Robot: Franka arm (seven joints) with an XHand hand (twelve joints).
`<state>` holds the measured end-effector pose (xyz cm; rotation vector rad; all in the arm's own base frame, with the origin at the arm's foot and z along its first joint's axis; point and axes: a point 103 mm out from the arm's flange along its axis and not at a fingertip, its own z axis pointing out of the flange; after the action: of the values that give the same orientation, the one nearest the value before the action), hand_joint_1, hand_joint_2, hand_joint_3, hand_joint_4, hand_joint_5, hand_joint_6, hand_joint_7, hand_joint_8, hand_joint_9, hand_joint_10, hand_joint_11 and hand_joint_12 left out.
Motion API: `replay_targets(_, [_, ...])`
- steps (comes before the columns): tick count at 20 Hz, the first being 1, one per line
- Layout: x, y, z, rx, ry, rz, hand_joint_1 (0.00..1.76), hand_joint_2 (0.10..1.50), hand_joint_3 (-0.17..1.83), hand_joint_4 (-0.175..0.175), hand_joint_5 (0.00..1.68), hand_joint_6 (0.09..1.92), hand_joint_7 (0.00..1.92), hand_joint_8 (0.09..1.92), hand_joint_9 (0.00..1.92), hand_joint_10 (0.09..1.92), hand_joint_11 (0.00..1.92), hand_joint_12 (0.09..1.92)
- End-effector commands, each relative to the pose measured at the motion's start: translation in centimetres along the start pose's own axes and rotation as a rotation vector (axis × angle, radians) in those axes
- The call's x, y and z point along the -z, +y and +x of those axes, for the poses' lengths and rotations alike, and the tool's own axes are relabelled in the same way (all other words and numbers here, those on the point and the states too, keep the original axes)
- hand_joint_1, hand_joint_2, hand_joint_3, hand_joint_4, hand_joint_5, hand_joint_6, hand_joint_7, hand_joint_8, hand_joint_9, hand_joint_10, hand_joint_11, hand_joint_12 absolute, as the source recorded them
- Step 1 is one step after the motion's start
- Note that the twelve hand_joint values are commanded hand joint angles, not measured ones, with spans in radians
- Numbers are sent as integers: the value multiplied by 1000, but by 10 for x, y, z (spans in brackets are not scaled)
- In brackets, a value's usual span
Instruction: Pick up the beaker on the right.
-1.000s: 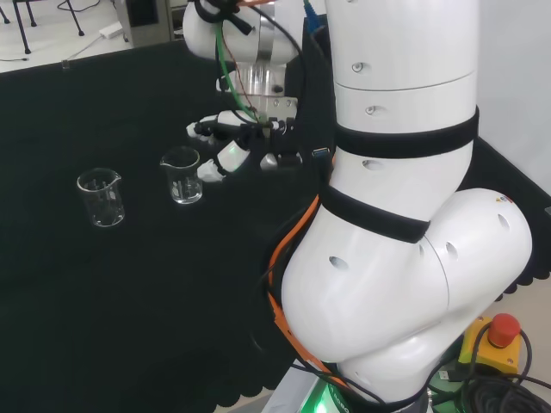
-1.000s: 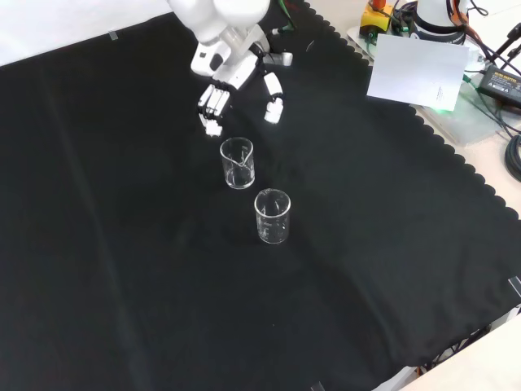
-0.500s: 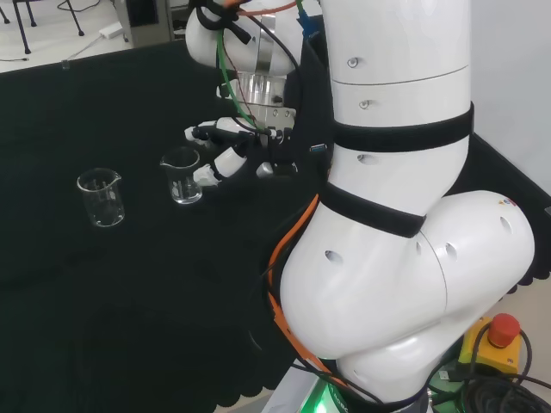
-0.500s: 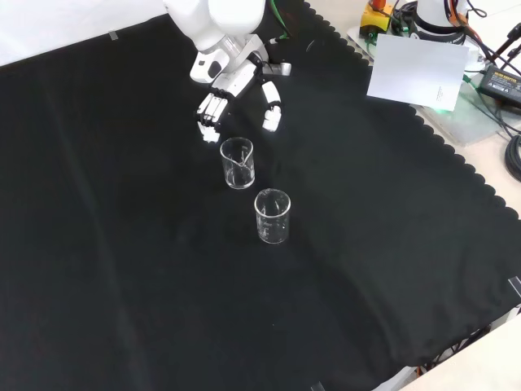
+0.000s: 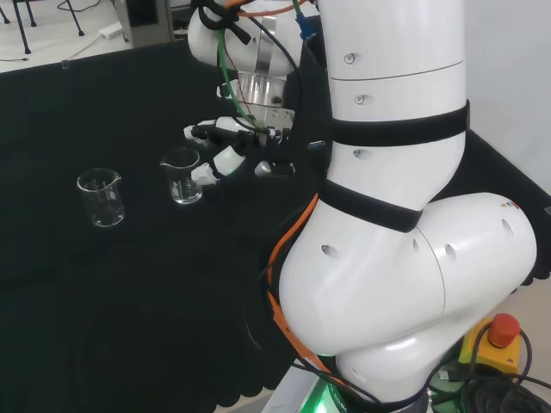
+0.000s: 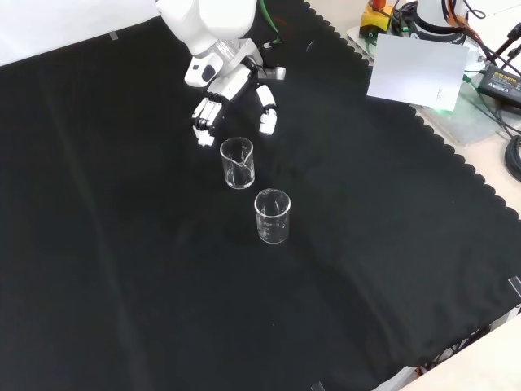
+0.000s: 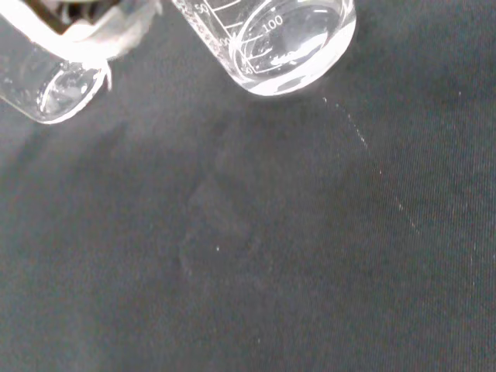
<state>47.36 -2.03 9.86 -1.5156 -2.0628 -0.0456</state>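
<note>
Black cloth [image 6: 122,244] covers bench; two clear beakers [image 6: 237,163] upright.

We see the round base of a clear beaker [image 7: 291,43] standing on the black cloth [image 7: 256,256] of the worktop, with printed graduation marks running along its wall. Beside it and apart from it stands the base of a second clear beaker [image 7: 46,85], and a blurred white part of the hand [image 7: 93,27] overlaps that one. We also make out a faint pale line of specks across the cloth.
</note>
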Motion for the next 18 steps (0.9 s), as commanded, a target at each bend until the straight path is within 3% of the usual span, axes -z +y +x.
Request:
replay_targets(1, [-2, 9, 1, 44, 63, -17, 793, 506, 565, -17, 165, 87, 133, 530, 244, 631, 0, 993])
replay_targets(7, [-8, 15, -3, 98, 120, -24, 814, 508, 560, -21, 171, 87, 150, 533, 252, 629, 0, 1008])
replay_targets(11, [-13, 17, -4, 117, 169, -69, 834, 509, 557, -21, 174, 87, 161, 532, 284, 624, 0, 1051])
replay_targets(18, [-20, 25, -10, 123, 221, -86, 857, 511, 562, -17, 201, 87, 169, 530, 315, 615, 0, 1099])
